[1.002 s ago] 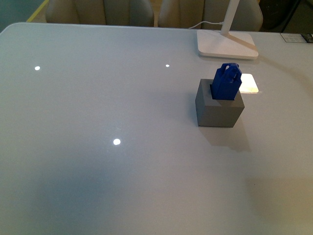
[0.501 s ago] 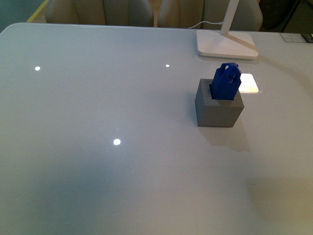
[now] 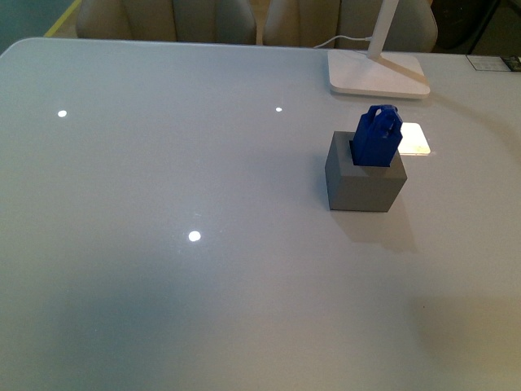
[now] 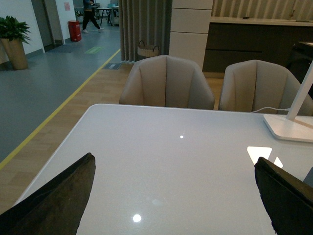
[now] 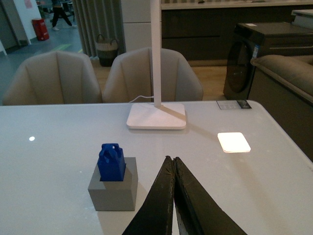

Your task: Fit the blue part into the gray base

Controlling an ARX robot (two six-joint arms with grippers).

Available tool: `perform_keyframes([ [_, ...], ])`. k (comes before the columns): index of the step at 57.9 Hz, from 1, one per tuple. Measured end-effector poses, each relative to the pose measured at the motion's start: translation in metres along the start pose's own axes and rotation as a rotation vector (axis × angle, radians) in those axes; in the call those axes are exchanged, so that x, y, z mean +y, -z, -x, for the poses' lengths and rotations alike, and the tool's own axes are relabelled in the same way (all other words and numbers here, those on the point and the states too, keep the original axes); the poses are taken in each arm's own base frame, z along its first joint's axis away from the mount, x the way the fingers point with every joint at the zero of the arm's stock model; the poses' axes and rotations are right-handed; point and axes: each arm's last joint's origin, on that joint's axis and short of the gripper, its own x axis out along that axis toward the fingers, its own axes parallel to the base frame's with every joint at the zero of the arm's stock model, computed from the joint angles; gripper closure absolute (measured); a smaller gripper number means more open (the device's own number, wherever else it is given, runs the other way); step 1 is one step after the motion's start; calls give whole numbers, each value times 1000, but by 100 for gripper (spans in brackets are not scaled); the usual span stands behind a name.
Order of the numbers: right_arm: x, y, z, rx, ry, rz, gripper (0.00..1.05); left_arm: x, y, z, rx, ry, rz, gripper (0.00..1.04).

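On the white surface, toward its far right part in the front view, the gray base stands with the blue part sitting in the square hole of its top face. Much of the blue part stands proud of the hole, loop handle uppermost, and it seems to lean slightly. Whether it has gone down to its full depth cannot be told. Neither arm shows in the front view.

The right tool is closed, its two dark fingers pressed together with nothing between them, and it hangs apart from the base, on the near side of it. The left tool is wide open and empty, with its fingers at the two edges of the left wrist view and only bare surface between them.

By my reading the insertion is done or nearly so, and the risks are small ones. If the blue part is only partly seated or cocked, a jolt to the surface could leave it jammed askew. A right arm swinging across could clip the handle and tip the base or lift the part out. The white lamp base stands well behind the cube, so a nudge rearward would not push the cube against it.
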Motion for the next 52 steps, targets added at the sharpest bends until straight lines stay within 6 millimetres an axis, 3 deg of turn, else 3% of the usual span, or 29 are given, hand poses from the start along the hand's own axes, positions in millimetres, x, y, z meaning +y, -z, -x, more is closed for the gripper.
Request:
perform_keyframes([
  [52, 0, 2, 27, 4, 1, 0, 103, 0, 0, 0, 0, 0, 0, 7],
])
